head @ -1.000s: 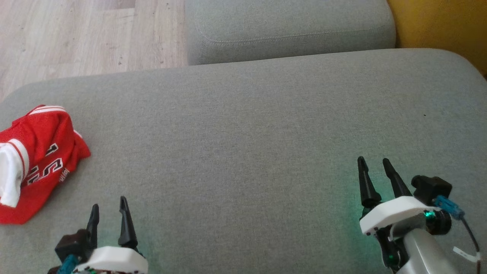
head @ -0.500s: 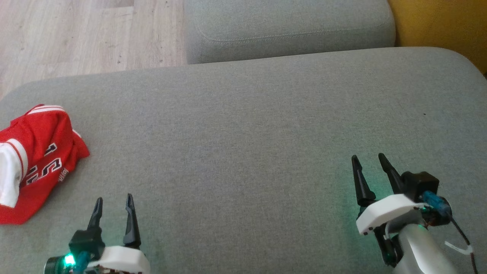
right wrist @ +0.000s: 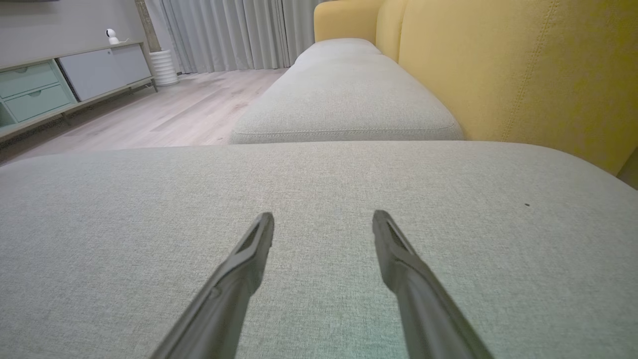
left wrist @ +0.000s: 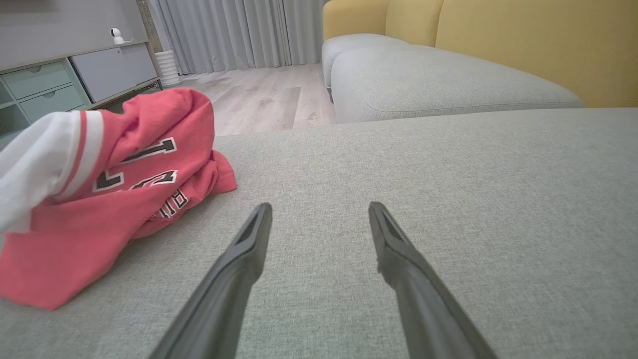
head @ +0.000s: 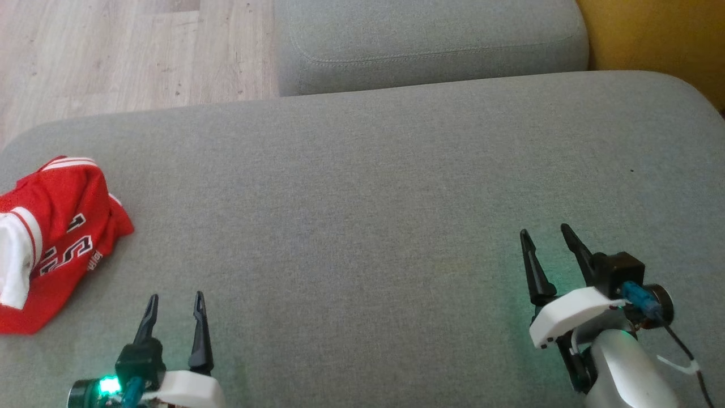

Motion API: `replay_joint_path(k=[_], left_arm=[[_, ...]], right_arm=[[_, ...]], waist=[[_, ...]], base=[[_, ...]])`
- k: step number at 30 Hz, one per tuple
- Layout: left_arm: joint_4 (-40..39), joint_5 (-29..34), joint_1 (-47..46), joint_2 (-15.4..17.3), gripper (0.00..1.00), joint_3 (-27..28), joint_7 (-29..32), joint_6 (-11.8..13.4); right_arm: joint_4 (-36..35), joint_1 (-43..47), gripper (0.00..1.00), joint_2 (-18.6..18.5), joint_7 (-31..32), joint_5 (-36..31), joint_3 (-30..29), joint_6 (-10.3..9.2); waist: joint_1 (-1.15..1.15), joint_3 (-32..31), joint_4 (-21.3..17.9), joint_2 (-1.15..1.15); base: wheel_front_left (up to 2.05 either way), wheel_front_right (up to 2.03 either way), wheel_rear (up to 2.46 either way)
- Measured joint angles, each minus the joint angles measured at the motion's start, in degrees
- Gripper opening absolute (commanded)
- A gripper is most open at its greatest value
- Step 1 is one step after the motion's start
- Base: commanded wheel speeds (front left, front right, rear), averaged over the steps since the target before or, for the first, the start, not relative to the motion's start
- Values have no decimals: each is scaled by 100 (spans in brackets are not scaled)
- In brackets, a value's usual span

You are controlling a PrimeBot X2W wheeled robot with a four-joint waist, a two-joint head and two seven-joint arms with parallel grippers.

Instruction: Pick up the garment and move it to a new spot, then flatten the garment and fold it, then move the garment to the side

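The garment (head: pixel 54 238) is a red jersey with white trim and black-and-white lettering, lying crumpled at the far left of the grey cushion (head: pixel 362 187). In the left wrist view the garment (left wrist: pixel 99 189) sits ahead and to the left of the fingers. My left gripper (head: pixel 174 300) hovers low over the cushion's near left part, open and empty, a little to the right of the garment and clear of it. My right gripper (head: pixel 542 235) stands open over the near right part of the cushion, nothing between its fingers (right wrist: pixel 249 259).
A second grey cushion (head: pixel 430 39) lies beyond the first. A yellow backrest (head: pixel 657 39) runs along the right. Wooden floor (head: pixel 130 51) shows at the upper left, and a low cabinet with drawers (left wrist: pixel 60 80) stands across the room.
Both grippers have shifted slightly: the left one has drifted right and turned more upright, the right one has moved a little left and further away. The garment lies as before.
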Motion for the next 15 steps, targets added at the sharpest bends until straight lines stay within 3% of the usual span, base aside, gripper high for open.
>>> replay_joint_path(k=[15], left_arm=[[-96, -76, 2, -79, 100, 188, 0, 57]], right_arm=[[-31, 51, 100, 48, 0, 88, -180, 0]], waist=[[0, -32, 68, 0]], base=[[0, 0, 0]])
